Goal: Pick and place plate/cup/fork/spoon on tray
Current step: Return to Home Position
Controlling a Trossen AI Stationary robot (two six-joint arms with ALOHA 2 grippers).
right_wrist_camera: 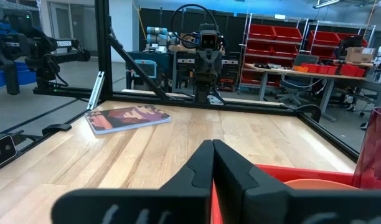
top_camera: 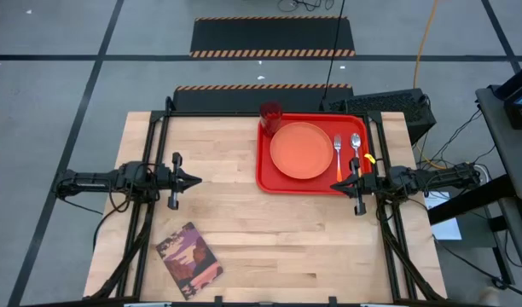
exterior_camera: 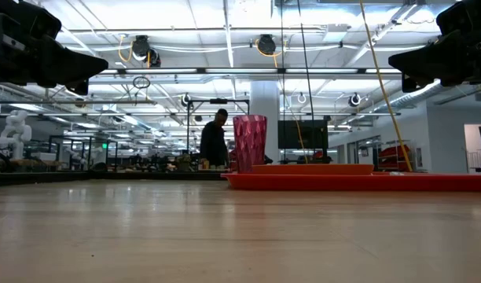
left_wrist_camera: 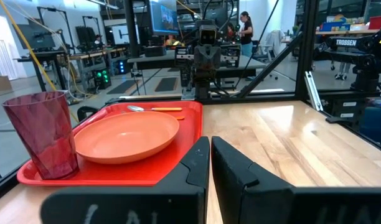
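The red tray lies at the table's far right. On it lie the orange plate, the fork and the spoon, and the dark red cup stands upright at its far left corner. The tray also shows in the left wrist view with the plate and cup. My left gripper is shut and empty over the table's left middle. My right gripper is shut and empty over the tray's near right corner.
A maroon patterned book lies near the table's front left; it also shows in the right wrist view. Black frame rails run along the table's left and right sides. A person stands in the room beyond the table.
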